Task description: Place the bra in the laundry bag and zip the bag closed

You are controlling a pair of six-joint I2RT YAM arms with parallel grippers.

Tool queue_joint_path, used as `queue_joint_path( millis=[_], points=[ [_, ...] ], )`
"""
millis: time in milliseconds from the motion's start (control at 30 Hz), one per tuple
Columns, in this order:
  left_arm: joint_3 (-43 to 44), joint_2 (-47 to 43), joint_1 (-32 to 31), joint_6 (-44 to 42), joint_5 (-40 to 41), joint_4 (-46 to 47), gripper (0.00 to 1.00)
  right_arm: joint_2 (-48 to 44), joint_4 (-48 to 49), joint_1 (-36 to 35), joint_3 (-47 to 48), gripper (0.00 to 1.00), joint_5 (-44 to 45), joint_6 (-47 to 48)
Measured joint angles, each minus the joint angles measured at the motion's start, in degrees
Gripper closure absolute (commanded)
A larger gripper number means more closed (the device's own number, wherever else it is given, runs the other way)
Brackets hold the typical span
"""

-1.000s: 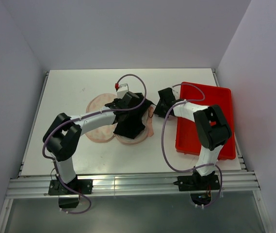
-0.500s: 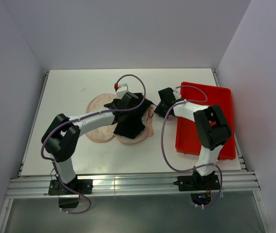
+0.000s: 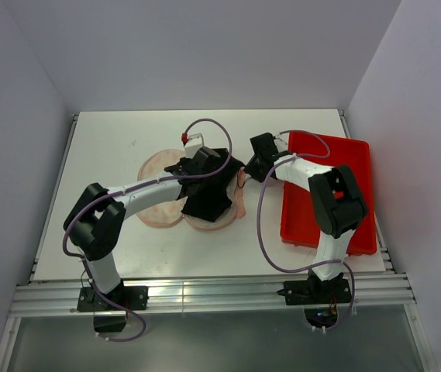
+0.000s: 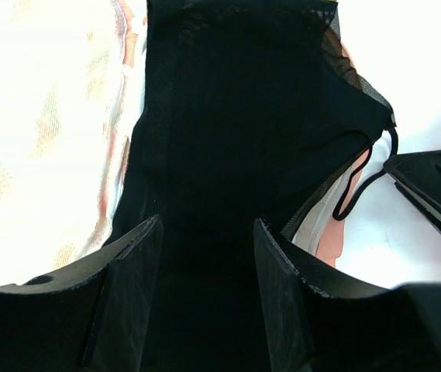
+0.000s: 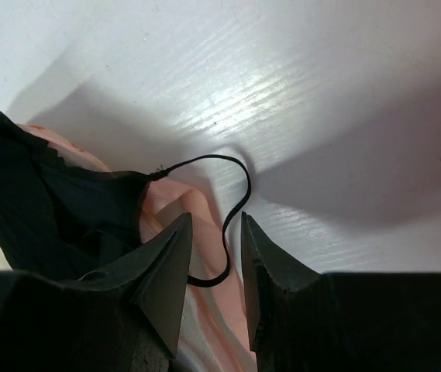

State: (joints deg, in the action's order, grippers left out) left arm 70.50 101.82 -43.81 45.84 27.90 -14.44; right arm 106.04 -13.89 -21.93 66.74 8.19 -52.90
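Note:
The laundry bag [image 3: 158,200] lies open on the white table, its pale mesh inside [image 4: 42,139] facing up. The black bra [image 3: 208,205] is spread over its right lobe and covers most of it. My left gripper [image 3: 208,174] hovers low over the bra [image 4: 236,116], jaws [image 4: 206,225] open and wide apart with black fabric under them. My right gripper [image 3: 249,172] is at the bag's right edge, open by a narrow gap [image 5: 215,218]. A thin black bra strap [image 5: 239,182] loops over the pink bag rim [image 5: 197,203] and runs between the fingertips without being pinched.
A red plastic tray [image 3: 356,163] sits at the table's right side, right behind the right arm. White walls enclose the table on three sides. Purple cables arc above both arms. The right gripper's body [image 4: 437,186] shows at the edge of the left wrist view.
The right gripper has shifted slightly up and left, toward the bag's far right edge. The left arm and the bra have hardly moved.

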Motion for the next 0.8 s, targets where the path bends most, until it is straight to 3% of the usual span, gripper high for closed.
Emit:
queue_joint_path(
  millis=[800],
  points=[
    [-1.29, -1.4, 0.61, -0.17, -0.09, 0.22, 0.43, 3.69, -7.34, -2.69, 4.48, 0.67, 6.08, -0.26]
  ],
)
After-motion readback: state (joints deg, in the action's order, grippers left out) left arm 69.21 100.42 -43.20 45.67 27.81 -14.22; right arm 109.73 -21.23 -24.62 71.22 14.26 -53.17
